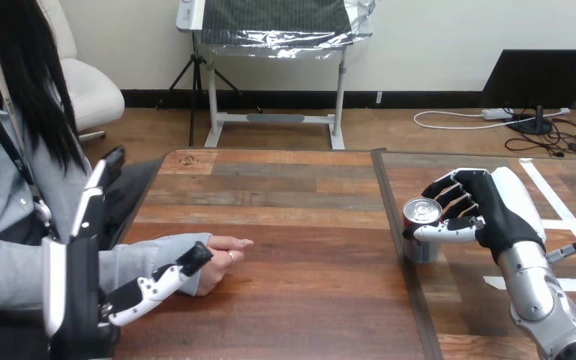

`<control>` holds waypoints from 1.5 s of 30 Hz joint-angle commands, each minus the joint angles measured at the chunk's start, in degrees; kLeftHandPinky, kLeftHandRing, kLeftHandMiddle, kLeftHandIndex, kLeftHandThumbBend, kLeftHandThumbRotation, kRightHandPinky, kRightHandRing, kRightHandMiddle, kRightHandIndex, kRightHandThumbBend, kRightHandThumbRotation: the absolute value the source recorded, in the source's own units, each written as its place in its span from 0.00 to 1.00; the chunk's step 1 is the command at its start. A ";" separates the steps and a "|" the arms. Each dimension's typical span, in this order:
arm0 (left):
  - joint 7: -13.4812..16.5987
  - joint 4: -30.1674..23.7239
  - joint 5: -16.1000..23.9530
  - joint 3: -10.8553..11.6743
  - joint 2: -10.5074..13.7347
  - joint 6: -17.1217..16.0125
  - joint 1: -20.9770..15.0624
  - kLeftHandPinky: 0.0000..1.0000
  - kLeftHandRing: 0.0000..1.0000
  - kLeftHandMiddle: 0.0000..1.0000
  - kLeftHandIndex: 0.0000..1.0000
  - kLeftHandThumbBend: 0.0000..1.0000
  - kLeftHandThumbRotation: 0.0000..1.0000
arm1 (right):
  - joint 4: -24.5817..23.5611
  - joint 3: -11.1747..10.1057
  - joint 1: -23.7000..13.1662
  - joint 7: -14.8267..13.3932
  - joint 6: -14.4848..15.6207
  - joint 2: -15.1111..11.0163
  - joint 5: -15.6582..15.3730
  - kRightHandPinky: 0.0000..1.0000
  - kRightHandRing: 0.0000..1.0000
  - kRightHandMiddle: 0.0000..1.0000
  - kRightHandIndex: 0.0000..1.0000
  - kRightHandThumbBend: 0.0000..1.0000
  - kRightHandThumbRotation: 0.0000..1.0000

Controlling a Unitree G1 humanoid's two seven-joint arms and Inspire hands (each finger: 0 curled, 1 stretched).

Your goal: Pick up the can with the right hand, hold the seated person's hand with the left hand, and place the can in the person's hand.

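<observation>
A silver can with a red band [422,238] stands upright on the table, right of the middle seam. My right hand [495,210] is wrapped on it: the fingers curl round its far side at the rim and the thumb lies across its near side. The person's hand [223,259] rests on the table at the left, fingers pointing right. My left hand [82,247] stands edge-on beside the person's wrist with straight fingers pointing up. Its thumb [166,281] reaches across the front of the grey sleeve cuff; I cannot tell whether it touches.
The wooden table [300,225] has a dark seam running front to back just left of the can. White tape strips [562,214] lie on its right part. The person sits at the left edge.
</observation>
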 commanded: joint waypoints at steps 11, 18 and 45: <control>-1.49 -7.96 5.24 -2.70 5.96 10.56 -2.66 0.83 0.90 0.90 0.89 1.00 0.40 | -4.10 -0.26 -3.94 -0.61 -2.50 -0.51 0.67 0.42 0.46 0.52 0.53 0.83 0.00; -2.70 -9.73 5.63 -3.72 8.58 13.88 -2.95 0.80 0.89 0.89 0.89 1.00 0.36 | -3.98 -0.27 -4.06 0.22 -2.63 -0.38 0.84 0.42 0.46 0.52 0.53 0.83 0.00; -6.70 -13.76 1.00 -5.56 13.37 17.44 -3.68 0.78 0.88 0.87 0.87 1.00 0.34 | -3.03 -0.33 -3.75 0.93 -2.41 0.37 1.11 0.41 0.45 0.51 0.54 0.81 0.00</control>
